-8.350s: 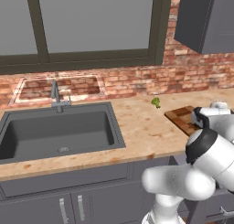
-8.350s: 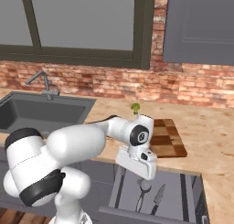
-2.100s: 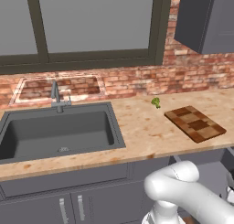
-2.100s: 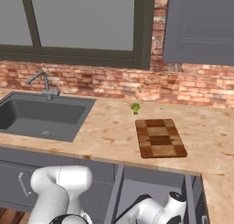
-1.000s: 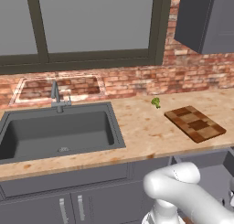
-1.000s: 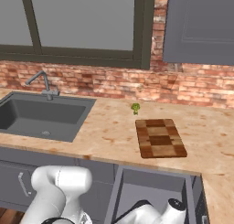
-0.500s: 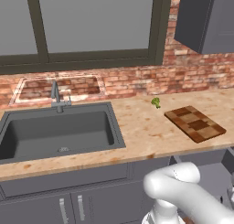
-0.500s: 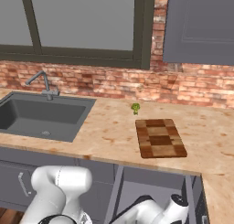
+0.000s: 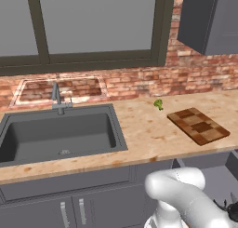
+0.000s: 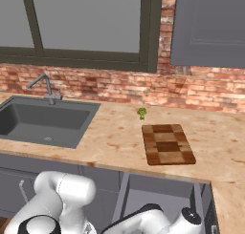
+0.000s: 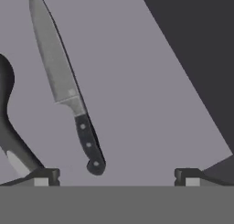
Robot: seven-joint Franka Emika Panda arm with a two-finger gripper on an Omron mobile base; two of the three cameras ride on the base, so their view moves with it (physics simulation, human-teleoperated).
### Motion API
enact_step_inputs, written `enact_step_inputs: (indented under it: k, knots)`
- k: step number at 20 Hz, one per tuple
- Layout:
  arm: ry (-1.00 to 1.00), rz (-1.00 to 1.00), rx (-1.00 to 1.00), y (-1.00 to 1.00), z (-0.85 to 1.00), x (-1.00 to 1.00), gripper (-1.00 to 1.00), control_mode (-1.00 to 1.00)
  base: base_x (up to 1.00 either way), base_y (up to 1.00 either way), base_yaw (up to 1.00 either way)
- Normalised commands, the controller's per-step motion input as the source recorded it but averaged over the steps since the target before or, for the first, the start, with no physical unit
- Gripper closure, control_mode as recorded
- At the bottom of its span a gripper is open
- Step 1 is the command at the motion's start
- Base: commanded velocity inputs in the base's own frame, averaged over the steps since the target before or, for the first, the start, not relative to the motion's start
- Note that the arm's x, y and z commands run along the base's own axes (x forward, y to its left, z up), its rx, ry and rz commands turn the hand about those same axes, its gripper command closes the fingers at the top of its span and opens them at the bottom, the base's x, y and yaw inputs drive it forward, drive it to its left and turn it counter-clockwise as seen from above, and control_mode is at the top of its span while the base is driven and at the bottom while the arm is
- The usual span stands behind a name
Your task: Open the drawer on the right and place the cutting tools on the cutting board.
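The drawer [image 10: 162,199] stands pulled out below the counter [image 10: 115,142], its plain grey floor seen in the hand view beneath the gripper [image 11: 116,175]. Lying flat on that floor is a kitchen knife [image 11: 68,88] with a long pale grey blade and a black riveted handle, the handle end nearest the camera and the blade running away from it at a slight slant. At the left edge of the hand view a dark curved tool [image 11: 9,127], cut off by the frame, lies beside the knife without touching it; what kind of tool it is cannot be told. The two fingertips [image 11: 43,175] stand wide apart with nothing between them, the knife handle ending just ahead of the gap, nearer the left tip. On the counter above, the cutting board [image 10: 167,143], a checker of light and dark brown blocks, lies bare to the right of the sink [image 9: 58,136]. A small green broccoli floret [image 10: 142,113] sits just beyond the board's far left corner, apart from it. The sink basin holds nothing. No writing or label can be read on any object.
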Motion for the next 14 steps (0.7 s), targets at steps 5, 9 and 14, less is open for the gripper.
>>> enact_step_inputs:
  k: [5, 9, 14]
  knots:
    - [-0.07, 0.00, 0.00, 0.39, 0.00, 0.00, -1.00, -1.00, 0.00, 0.00, 0.00]
    - [-0.06, 0.00, -0.01, 0.24, 0.00, 0.00, -1.00, -1.00, 0.00, 0.00, 0.00]
    - [-0.04, 0.00, -0.04, 0.02, 0.00, 0.00, -1.00, -1.00, 0.00, 0.00, 0.00]
